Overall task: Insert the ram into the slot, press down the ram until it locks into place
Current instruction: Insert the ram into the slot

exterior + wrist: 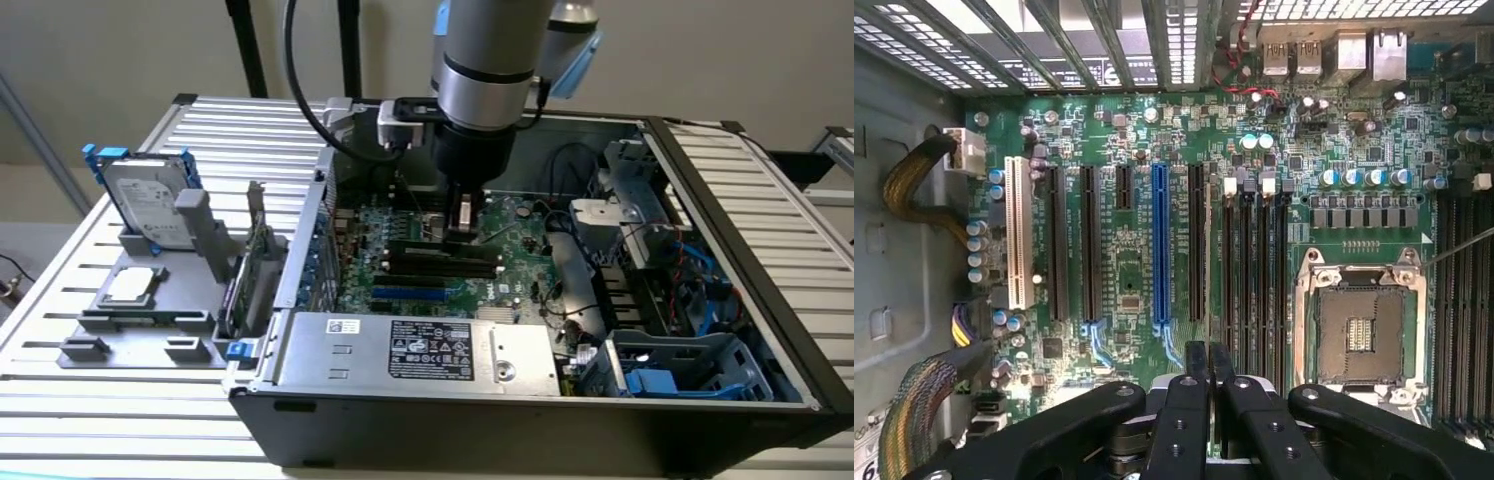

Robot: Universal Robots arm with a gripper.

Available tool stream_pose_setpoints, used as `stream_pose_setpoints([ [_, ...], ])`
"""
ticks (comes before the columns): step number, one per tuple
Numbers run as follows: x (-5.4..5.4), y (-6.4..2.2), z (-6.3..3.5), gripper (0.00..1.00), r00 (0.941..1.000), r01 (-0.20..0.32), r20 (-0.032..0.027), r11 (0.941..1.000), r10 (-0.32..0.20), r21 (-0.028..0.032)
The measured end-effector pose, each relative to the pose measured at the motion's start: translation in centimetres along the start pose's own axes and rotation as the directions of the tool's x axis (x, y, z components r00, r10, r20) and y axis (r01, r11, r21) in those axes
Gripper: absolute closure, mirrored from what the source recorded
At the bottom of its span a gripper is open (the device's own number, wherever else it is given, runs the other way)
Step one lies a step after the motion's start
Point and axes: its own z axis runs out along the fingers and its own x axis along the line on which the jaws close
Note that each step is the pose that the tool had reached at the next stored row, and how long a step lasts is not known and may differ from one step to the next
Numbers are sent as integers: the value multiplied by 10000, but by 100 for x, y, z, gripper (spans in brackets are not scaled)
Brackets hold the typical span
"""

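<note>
Fingers [1195, 370] of the black jointed gripper [1207, 348] sit almost together, pinching the ram [1209, 260], a thin green board stick seen edge-on. It is just beside the slot [1229, 270], a long black plastic groove with pale clips, near the square shiny metal chip socket [1359, 330]. The wrist view shows the bumpy green motherboard [1124, 270] up close. The exterior view shows the round grey arm [487, 60] reaching into the open dark metal computer case [534, 430].
</note>
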Motion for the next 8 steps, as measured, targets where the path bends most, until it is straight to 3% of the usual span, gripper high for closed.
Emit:
stream_pose_setpoints([
  [8, -90, 5, 98, 87, 10000, 2, 0, 10000, -2, 17],
])
